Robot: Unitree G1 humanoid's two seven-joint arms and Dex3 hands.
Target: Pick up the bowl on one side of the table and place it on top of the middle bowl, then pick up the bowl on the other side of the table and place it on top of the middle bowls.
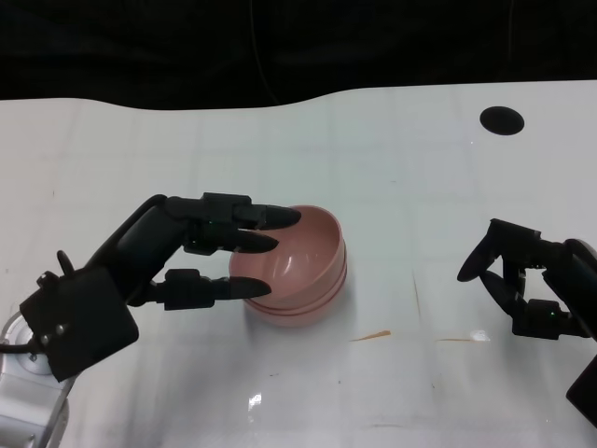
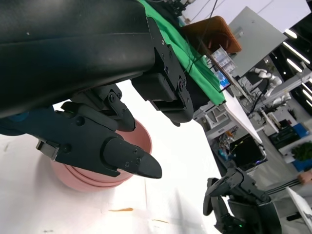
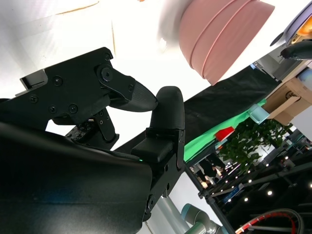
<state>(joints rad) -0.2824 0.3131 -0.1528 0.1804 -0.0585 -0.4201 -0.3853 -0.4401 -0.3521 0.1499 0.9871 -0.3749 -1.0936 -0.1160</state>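
A stack of pink bowls (image 1: pixel 308 271) (image 2: pixel 92 178) (image 3: pixel 219 34) stands nested at the middle of the white table (image 1: pixel 401 196), the top bowl tilted. My left hand (image 1: pixel 187 252) (image 2: pixel 97 141) is at the stack's left side. Its fingers (image 1: pixel 270 217) reach over the top bowl's rim and its thumb lies along the outer wall, with a wide gap between them. They straddle the rim without pinching it. My right hand (image 1: pixel 527 285) (image 2: pixel 234 195) (image 3: pixel 146 107) hovers low at the table's right, well away from the stack, fingers curved and holding nothing.
A black round spot (image 1: pixel 501 119) marks the table's far right. Small orange streaks (image 1: pixel 371 336) lie on the surface just right of the stack. The table's far edge runs against a dark background.
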